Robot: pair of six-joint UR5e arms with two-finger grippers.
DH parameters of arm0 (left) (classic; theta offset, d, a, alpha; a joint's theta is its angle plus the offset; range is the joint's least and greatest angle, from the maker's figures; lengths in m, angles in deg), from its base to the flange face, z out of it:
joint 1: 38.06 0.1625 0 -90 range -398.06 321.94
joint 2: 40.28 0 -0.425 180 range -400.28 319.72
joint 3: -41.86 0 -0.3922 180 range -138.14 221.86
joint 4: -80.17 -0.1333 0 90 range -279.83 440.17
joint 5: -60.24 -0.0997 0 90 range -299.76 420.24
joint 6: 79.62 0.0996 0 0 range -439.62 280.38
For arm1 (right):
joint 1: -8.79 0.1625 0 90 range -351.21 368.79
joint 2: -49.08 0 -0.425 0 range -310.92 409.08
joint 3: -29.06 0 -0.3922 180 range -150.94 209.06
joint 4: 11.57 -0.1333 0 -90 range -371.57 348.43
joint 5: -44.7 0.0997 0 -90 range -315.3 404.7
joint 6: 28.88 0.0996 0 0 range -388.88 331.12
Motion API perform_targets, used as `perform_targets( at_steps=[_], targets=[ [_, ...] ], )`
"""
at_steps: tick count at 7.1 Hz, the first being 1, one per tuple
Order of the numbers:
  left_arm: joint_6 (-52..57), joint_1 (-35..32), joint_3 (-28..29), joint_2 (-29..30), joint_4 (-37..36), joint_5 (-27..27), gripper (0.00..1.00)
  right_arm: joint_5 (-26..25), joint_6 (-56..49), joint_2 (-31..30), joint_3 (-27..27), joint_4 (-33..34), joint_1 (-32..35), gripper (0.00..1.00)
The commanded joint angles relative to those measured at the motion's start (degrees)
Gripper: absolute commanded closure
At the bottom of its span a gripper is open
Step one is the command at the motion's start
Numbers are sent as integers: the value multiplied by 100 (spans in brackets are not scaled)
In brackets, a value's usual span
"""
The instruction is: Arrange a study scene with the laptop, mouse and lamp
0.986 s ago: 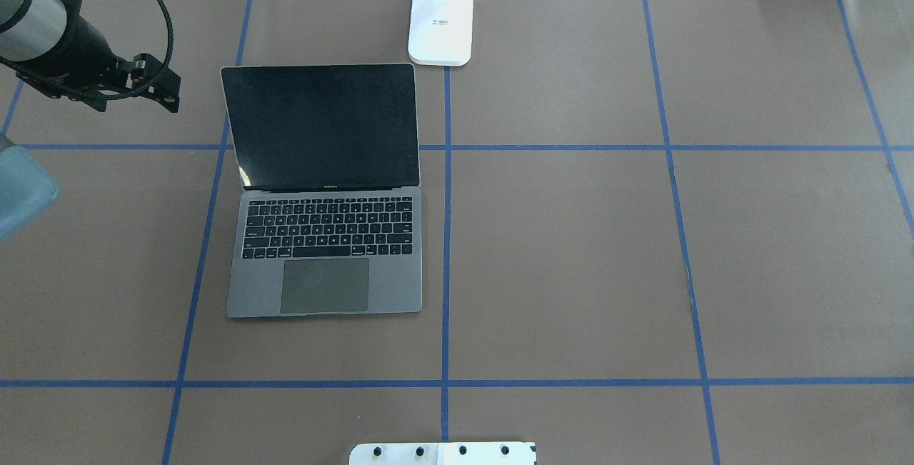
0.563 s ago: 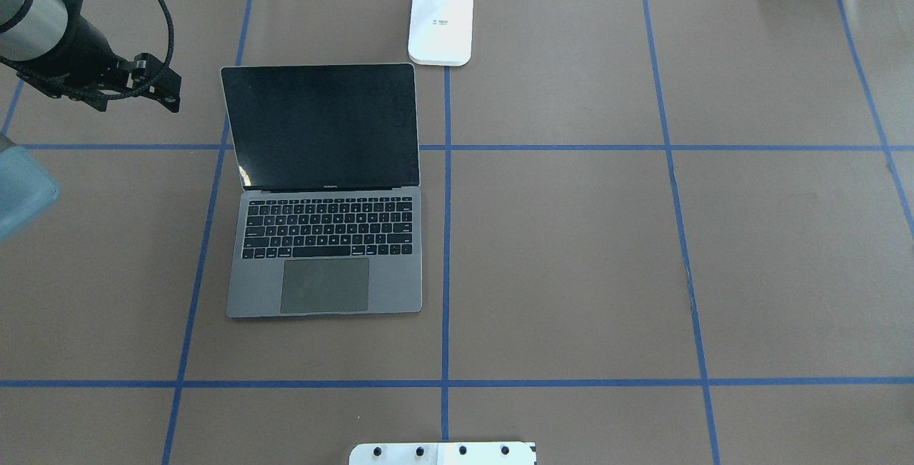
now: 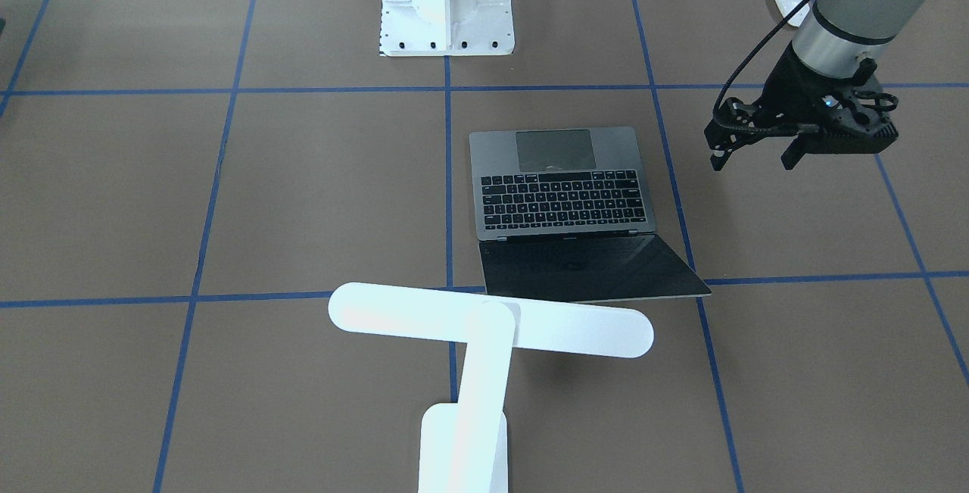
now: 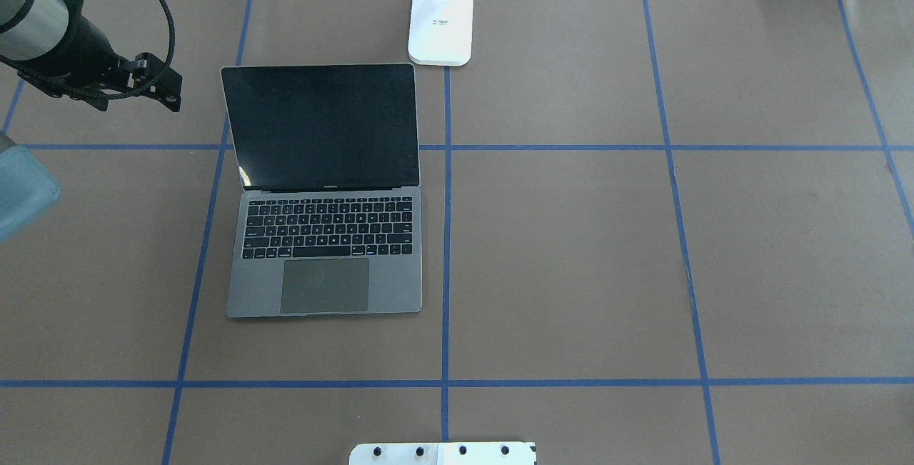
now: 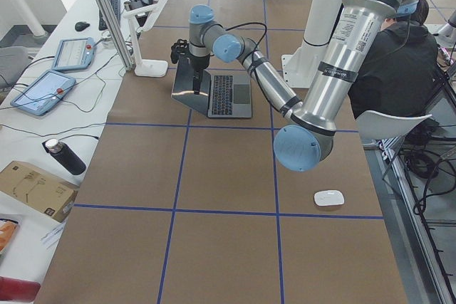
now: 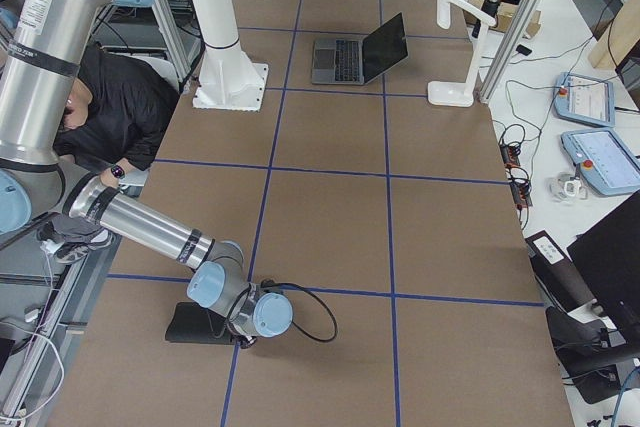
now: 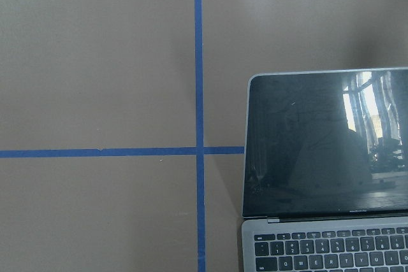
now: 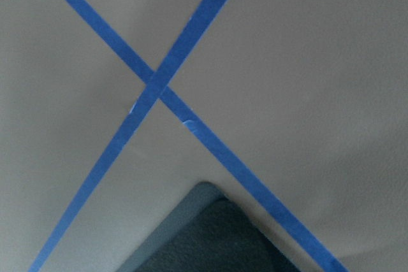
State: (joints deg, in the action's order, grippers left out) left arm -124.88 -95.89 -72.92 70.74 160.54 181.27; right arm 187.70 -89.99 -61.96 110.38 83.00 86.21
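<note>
The laptop [image 4: 325, 236] lies open on the brown table, left of centre, its black screen tilted far back; it also shows in the front view [image 3: 564, 198] and the left wrist view [image 7: 325, 157]. The white lamp stands behind it, its base [image 4: 440, 26] at the far edge and its bar head [image 3: 492, 322] over the screen's edge. The white mouse [image 5: 329, 198] lies near the robot's side at the left end, far from the laptop. My left gripper [image 3: 752, 162] hangs open and empty, above the table left of the screen. My right gripper [image 6: 215, 332] is low at the right end; I cannot tell its state.
A black mat [image 6: 195, 327] lies by the right gripper; its corner shows in the right wrist view [image 8: 217, 234]. The white robot pedestal [image 3: 447, 23] is bolted at the robot's side. Blue tape lines grid the table. Tablets and cables lie beyond the far edge.
</note>
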Motion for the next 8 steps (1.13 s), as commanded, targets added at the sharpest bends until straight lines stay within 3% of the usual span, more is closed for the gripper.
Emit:
perform_targets(
  at_steps=[1,5,6,7,8],
  targets=[
    [-9,-9,-10,25,-3,0,0,0,-16,-41,-1,8,-25,1],
    [-9,0,-1,52,-3,0,0,0,-16,-58,-10,8,-43,1],
    [-9,0,-10,43,-3,0,0,0,-16,-85,-10,78,-52,18],
    [-17,0,-10,52,-12,0,0,-9,-42,-50,86,427,-43,53],
    [-139,26,-1,60,-12,9,0,-9,-181,-50,87,456,-43,77]
  ],
)
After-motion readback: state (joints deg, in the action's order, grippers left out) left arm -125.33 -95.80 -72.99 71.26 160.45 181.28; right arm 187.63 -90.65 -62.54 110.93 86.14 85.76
